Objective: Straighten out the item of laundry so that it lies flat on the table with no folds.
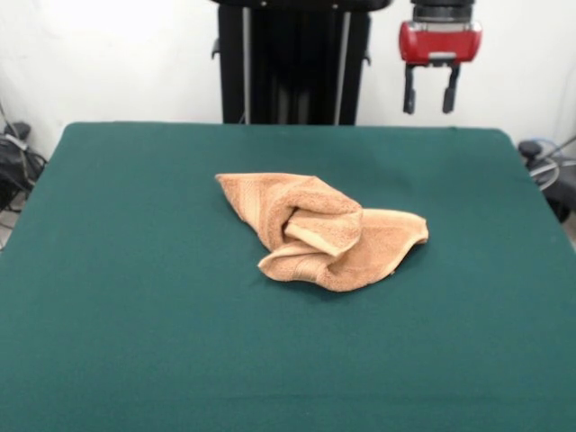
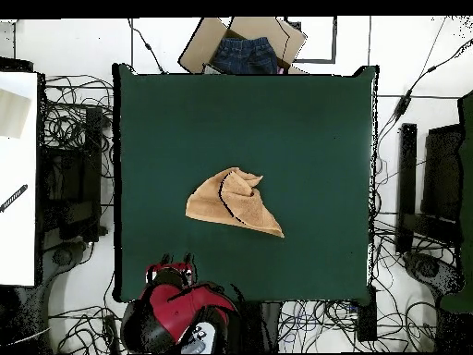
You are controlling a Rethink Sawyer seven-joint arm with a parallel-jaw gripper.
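The item of laundry (image 1: 322, 232), a light orange-tan towel, lies crumpled near the middle of the dark green table (image 1: 135, 270). Its edges are folded over each other, with one rolled flap on top. From overhead the item of laundry (image 2: 233, 201) looks like a bunched triangle on the table (image 2: 305, 129). My gripper (image 1: 431, 101) hangs high at the far right of the table's back edge, well away from the cloth. It is open, both dark fingers pointing down with nothing between them. In the overhead view the gripper (image 2: 170, 269) sits at the table's bottom-left edge.
A cardboard box (image 2: 242, 42) with dark blue cloth in it stands beyond the table's top edge in the overhead view. Cables and dark equipment lie on the floor around the table's sides. A white surface (image 2: 18, 176) runs along the left.
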